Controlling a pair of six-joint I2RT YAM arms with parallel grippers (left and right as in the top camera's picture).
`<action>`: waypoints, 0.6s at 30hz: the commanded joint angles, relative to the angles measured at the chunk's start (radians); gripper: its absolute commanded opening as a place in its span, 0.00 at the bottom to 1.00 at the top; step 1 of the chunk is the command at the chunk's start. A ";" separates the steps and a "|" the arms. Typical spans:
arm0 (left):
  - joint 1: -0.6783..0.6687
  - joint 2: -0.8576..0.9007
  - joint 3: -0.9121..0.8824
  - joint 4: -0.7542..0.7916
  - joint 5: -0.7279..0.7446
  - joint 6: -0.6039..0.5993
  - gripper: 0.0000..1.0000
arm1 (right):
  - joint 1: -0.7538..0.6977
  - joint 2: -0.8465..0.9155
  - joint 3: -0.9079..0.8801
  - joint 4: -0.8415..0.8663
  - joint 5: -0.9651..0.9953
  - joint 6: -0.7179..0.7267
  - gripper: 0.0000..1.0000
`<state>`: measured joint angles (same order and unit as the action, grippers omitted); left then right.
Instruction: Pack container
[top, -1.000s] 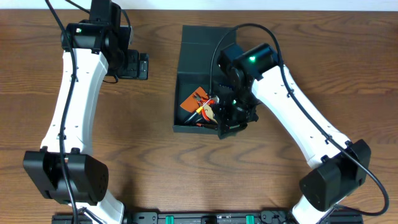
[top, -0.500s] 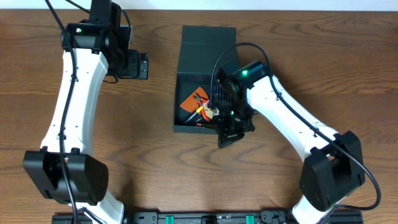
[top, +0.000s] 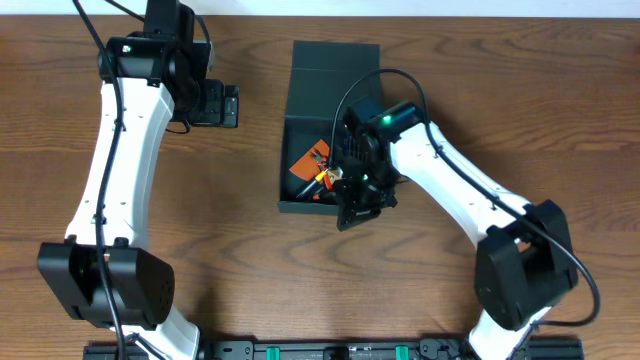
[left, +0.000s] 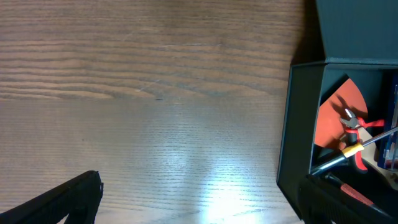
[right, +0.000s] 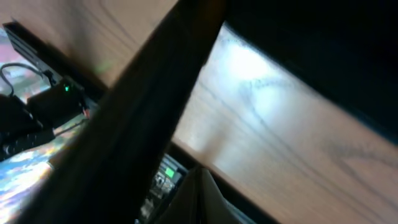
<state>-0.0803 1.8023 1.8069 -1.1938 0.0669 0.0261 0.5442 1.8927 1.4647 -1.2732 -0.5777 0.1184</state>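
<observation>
The container (top: 300, 140) is a dark box standing open at the table's middle, its flap lid (top: 335, 65) folded back on the far side. Inside lie an orange piece (top: 312, 153), red pliers (top: 328, 163) and a yellow-collared screwdriver (top: 320, 178). My right gripper (top: 352, 205) hovers above the container's front right corner. In the blurred right wrist view its fingers (right: 200, 199) look pressed together, next to a dark wall (right: 143, 124). My left gripper (top: 222, 105) is open and empty over bare table left of the container (left: 301, 124); its fingers (left: 199, 205) are spread wide.
The wooden table (top: 230, 230) surrounds the container. A black rail (top: 320, 350) with green lights runs along the front edge. The right arm (top: 470, 200) stretches across the right half, the left arm (top: 115, 170) along the left side.
My right gripper has moved left along the container's front right corner, closer to the box. The left arm has not moved.
</observation>
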 joint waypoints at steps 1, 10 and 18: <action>0.003 -0.003 0.012 -0.002 -0.012 -0.002 0.99 | 0.007 0.045 -0.003 0.049 -0.021 0.021 0.01; 0.003 -0.003 0.012 -0.002 -0.012 -0.002 0.99 | 0.005 0.056 0.002 0.261 0.027 0.127 0.01; 0.003 -0.003 0.012 -0.002 -0.012 -0.002 0.99 | 0.006 0.056 0.002 0.353 0.126 0.159 0.01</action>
<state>-0.0803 1.8023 1.8069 -1.1938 0.0669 0.0261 0.5438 1.9438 1.4631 -0.9394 -0.5198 0.2428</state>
